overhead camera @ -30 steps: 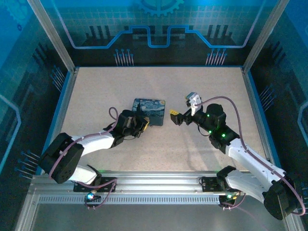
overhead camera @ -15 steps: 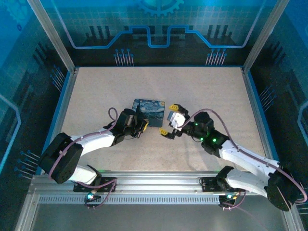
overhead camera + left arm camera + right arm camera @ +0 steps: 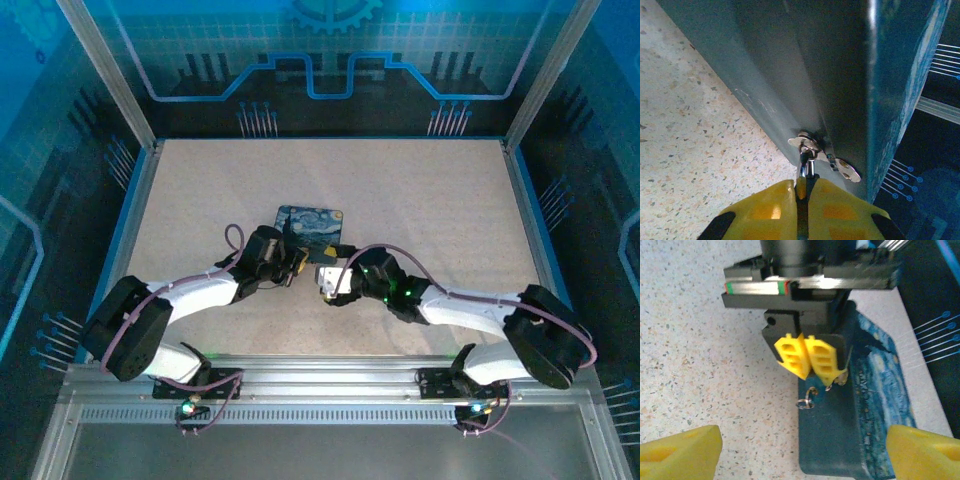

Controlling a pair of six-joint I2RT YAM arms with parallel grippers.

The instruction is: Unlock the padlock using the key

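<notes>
My left gripper (image 3: pixel 293 262) sits at the front left wall of the blue night-sky tin (image 3: pixel 310 222). Its yellow fingers (image 3: pixel 775 210) are shut on a tiny silvery piece, the padlock (image 3: pixel 807 167), which hooks into the tin's metal clasp (image 3: pixel 804 142). In the right wrist view that same left gripper (image 3: pixel 812 371) is shut against the tin (image 3: pixel 875 405), with a small metal bit at its tip. My right gripper (image 3: pixel 328 283) (image 3: pixel 802 452) is open, in the air above the table, facing the tin and the left fingers. I cannot make out the key for certain.
A small wire ring (image 3: pixel 806 402) lies at the foot of the tin's wall, just below the left fingers. Speckled tabletop (image 3: pixel 420 200) lies behind and to the right of the tin. Blue enclosure walls and metal posts (image 3: pixel 140 140) border the table.
My right arm has swung left and down from the tin's right side to its front, ending next to the left gripper. The left arm and tin have stayed put.
</notes>
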